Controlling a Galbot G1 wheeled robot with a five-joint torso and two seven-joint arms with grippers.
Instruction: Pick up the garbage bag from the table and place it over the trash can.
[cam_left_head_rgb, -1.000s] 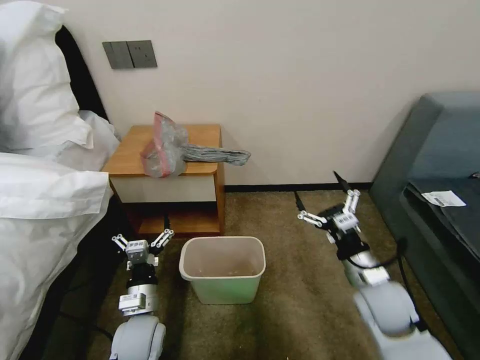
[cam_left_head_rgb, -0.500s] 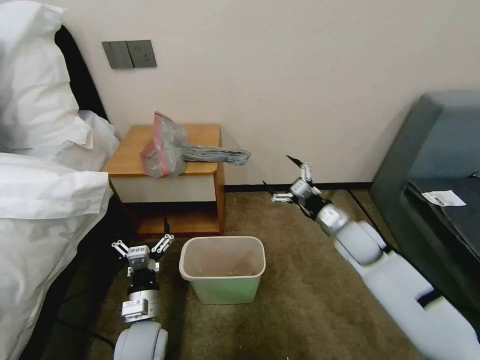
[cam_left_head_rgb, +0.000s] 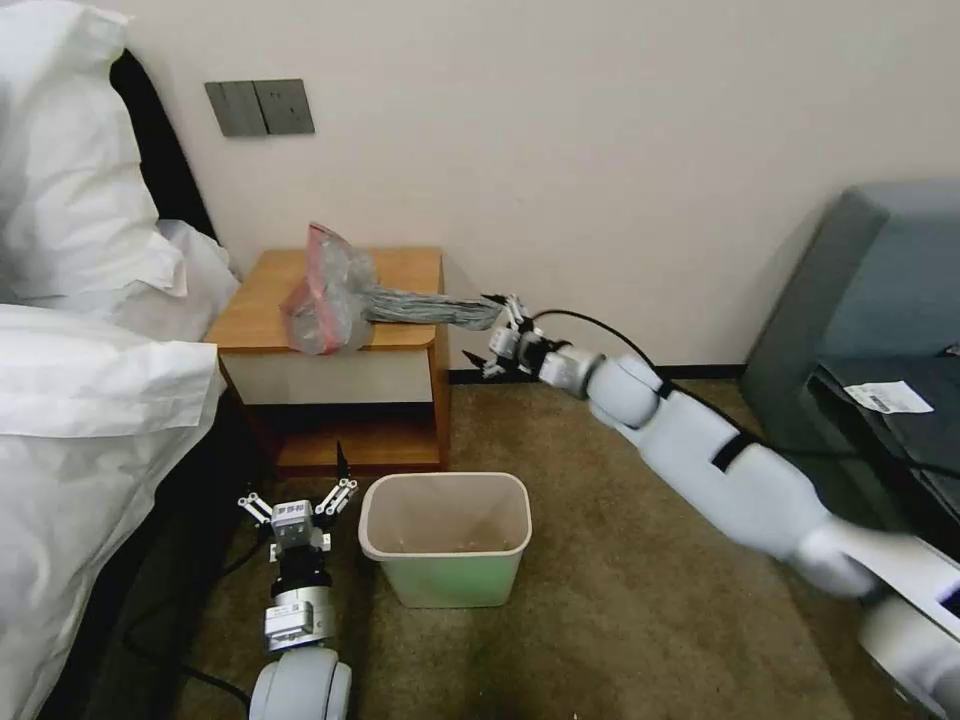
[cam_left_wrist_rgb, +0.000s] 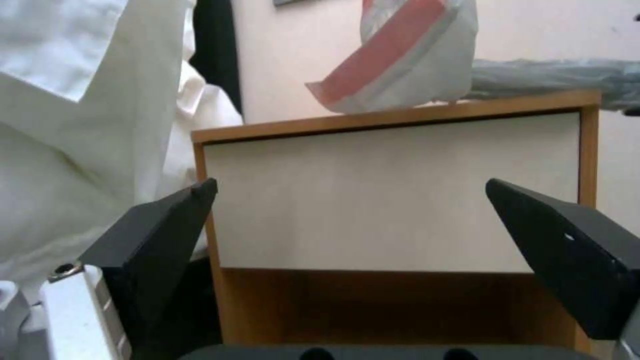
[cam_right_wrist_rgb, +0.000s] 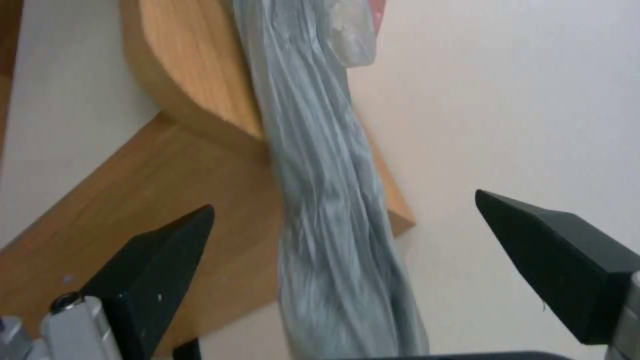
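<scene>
In the head view the right arm is stretching forward and across toward the table (cam_left_head_rgb: 340, 300), its forearm sloping up from the carpet side; the right gripper (cam_left_head_rgb: 497, 333) is hanging just off the table's right edge, at the free end of the garbage bag (cam_left_head_rgb: 345, 295), its fingers spread around that grey tail and not yet closing on it; the garbage bag is lying on the table's top, its bunched pink-banded part near the front edge and its twisted tail reaching out past the right edge; the trash can (cam_left_head_rgb: 445, 540) is standing on the carpet in front of the table, well below its top; the left arm is pointing forward beside the trash can, low before the table's open shelf, and the left gripper (cam_left_head_rgb: 297, 493) is gaping wide with nothing in it.

In the left wrist view the left gripper (cam_left_wrist_rgb: 347, 230) is facing the table's (cam_left_wrist_rgb: 393, 195) white drawer front, its two dark fingers (cam_left_wrist_rgb: 160, 240) standing far apart; the garbage bag (cam_left_wrist_rgb: 407, 55) is sitting on the table's top above.

In the right wrist view the right gripper (cam_right_wrist_rgb: 343, 255) is holding wide, one finger (cam_right_wrist_rgb: 157, 260) to each side of the garbage bag's (cam_right_wrist_rgb: 327, 200) grey tail; the tail is running between them off the table's (cam_right_wrist_rgb: 193, 90) corner.
</scene>
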